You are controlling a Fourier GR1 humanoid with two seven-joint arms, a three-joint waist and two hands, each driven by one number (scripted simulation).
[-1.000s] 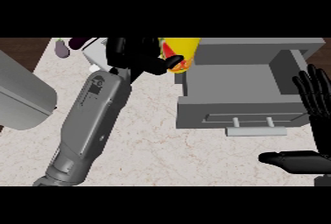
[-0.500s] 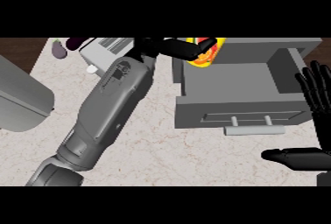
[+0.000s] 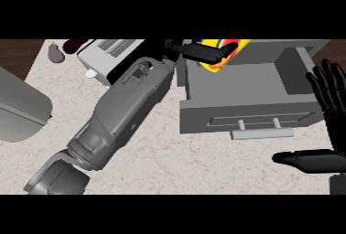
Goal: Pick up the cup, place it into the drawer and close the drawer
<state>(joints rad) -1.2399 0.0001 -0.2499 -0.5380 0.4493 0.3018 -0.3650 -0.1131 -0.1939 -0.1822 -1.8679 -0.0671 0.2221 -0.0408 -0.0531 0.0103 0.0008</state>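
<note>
We see the left robot hand (image 3: 201, 50) curled around the yellow and red cup (image 3: 226, 57), which sits at the far left corner of the open grey drawer (image 3: 250, 91), over its rim. The right robot hand (image 3: 332, 93) rests at the right edge of the view, fingers straight and spread, holding nothing. On the marbled worktop (image 3: 202, 160), a toaster (image 3: 108, 52) and an aubergine (image 3: 55, 52) lie at the far left.

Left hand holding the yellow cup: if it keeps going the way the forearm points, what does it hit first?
Probably nothing solid: the left hand, curled on the yellow cup with red markings, points up-right over the open grey drawer, so the drawer's back corner comes first. Depth is unclear.
</note>
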